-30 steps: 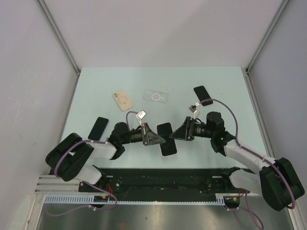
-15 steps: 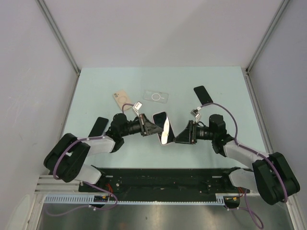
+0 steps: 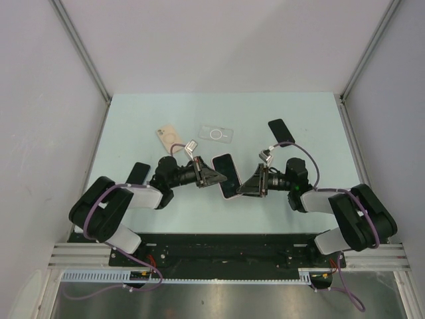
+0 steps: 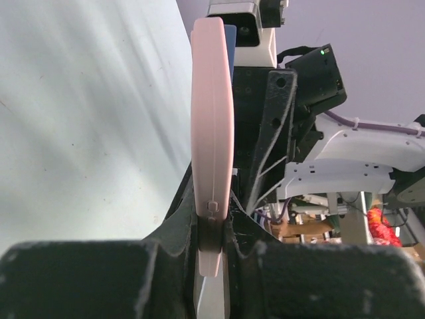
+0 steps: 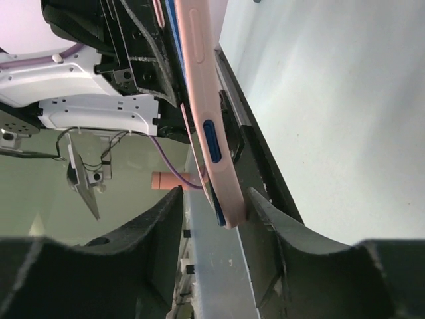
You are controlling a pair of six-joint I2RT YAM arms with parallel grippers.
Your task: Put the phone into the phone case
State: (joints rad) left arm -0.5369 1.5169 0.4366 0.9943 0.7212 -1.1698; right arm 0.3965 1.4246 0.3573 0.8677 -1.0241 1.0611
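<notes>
The phone (image 3: 224, 171) sits inside the pink phone case (image 4: 211, 119), dark screen up and pink rim around it. I cannot tell whether every corner has snapped in. The pair is held up roughly flat over the middle of the tabletop (image 3: 133, 119), between the two arms. It should handle as a stiff, fairly light slab. The glass face is slick and breakable, while the soft case rim gives better grip, so the short ends and long edges are the places to hold. The left pincer (image 4: 211, 232) is clenched on one long side of the case. The right pincer (image 5: 214, 209) straddles the opposite edge, released, with a gap showing on one side
</notes>
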